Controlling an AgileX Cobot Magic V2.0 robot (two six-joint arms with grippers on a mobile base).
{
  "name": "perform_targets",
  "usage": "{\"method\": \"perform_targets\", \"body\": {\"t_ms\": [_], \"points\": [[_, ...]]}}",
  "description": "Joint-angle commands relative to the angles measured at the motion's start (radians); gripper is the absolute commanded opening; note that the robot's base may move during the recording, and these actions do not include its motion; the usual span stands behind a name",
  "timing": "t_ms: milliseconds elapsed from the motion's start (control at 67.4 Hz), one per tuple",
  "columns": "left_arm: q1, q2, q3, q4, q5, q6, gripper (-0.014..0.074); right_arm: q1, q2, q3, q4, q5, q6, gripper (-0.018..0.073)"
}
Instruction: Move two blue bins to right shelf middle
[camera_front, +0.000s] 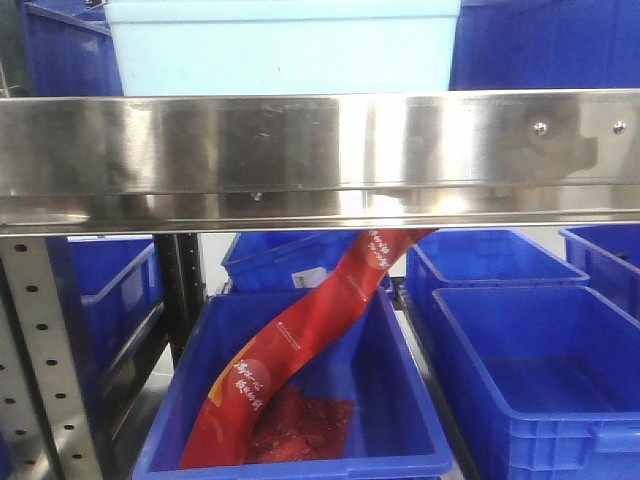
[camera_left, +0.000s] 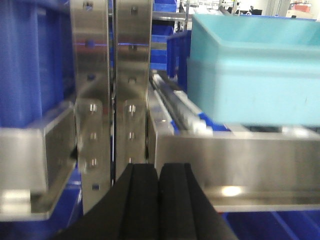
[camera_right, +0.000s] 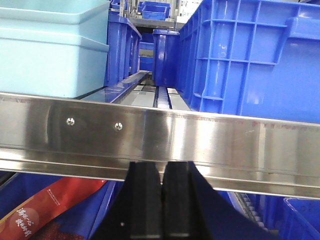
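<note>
Right now my left gripper (camera_left: 159, 200) has its two black fingers pressed together with nothing between them, and it points at the steel uprights (camera_left: 110, 100) where two shelf units meet. To one side of those posts a pale turquoise bin (camera_left: 255, 70) sits on a shelf behind a steel front rail (camera_left: 235, 170); to the other side blue bins (camera_left: 30, 65) fill the neighbouring shelf, blurred and only partly in view.

My right gripper (camera_right: 161, 205) is likewise closed on nothing, its fingers meeting just below the same kind of steel rail (camera_right: 160, 140). Above that rail, from the right wrist view, I see the pale turquoise bin (camera_right: 50, 50) on the left and a large ribbed blue bin (camera_right: 250, 55) on the right, well apart, with a bare strip of shelf running back between them toward more blue bins.

From the front view the steel rail (camera_front: 320, 155) crosses the whole picture, the turquoise bin (camera_front: 280, 45) sitting above it with blue bins (camera_front: 545, 45) either side. Below the rail, an open blue bin (camera_front: 300, 400) holds a long red printed bag (camera_front: 300, 340) that curves up out of it toward the rail. Just beside it on the right stands an empty-looking blue bin (camera_front: 540, 380), with further blue bins behind both
</note>
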Motion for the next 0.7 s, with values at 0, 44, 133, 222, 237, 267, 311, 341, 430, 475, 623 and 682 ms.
{"method": "perform_targets", "body": {"t_ms": [0, 44, 133, 222, 237, 267, 311, 341, 430, 475, 623, 682], "points": [[0.002, -0.065, 0.056, 0.018, -0.020, -0.016, -0.0111, 0.005, -0.003, 0.002, -0.007, -0.016, 0.000, -0.0165], [0.002, -0.105, 0.090, 0.029, -0.028, -0.016, -0.0111, 0.005, -0.003, 0.002, -0.007, -0.016, 0.000, -0.0165], [0.009, -0.190, 0.110, 0.030, -0.018, -0.016, -0.0111, 0.005, -0.003, 0.002, -0.007, -0.016, 0.000, -0.0165], [0.011, -0.218, 0.110, 0.030, 0.060, -0.016, -0.0111, 0.005, -0.003, 0.002, -0.007, -0.016, 0.000, -0.0165], [0.013, -0.218, 0.110, 0.037, 0.058, -0.016, -0.0111, 0.005, -0.003, 0.002, -0.007, -0.016, 0.000, -0.0165], [0.013, -0.218, 0.110, 0.044, 0.056, -0.016, -0.0111, 0.005, -0.003, 0.002, -0.007, -0.016, 0.000, -0.0165], [0.015, -0.218, 0.110, 0.044, 0.056, -0.016, -0.0111, 0.005, -0.003, 0.002, -0.007, -0.016, 0.000, -0.0165], [0.015, -0.218, 0.110, 0.044, 0.056, -0.016, -0.0111, 0.005, -0.003, 0.002, -0.007, -0.016, 0.000, -0.0165], [0.015, -0.218, 0.110, 0.061, 0.053, -0.016, -0.0111, 0.005, -0.003, 0.002, -0.007, -0.016, 0.000, -0.0165], [0.015, -0.218, 0.110, 0.074, 0.053, -0.016, -0.0111, 0.005, -0.003, 0.002, -0.007, -0.016, 0.000, -0.0165], [0.015, -0.218, 0.110, 0.081, 0.053, -0.016, -0.0111, 0.005, -0.003, 0.002, -0.007, -0.016, 0.000, -0.0165], [0.015, -0.218, 0.110, 0.081, 0.053, -0.016, -0.0111, 0.005, -0.003, 0.002, -0.007, -0.016, 0.000, -0.0165]]}}
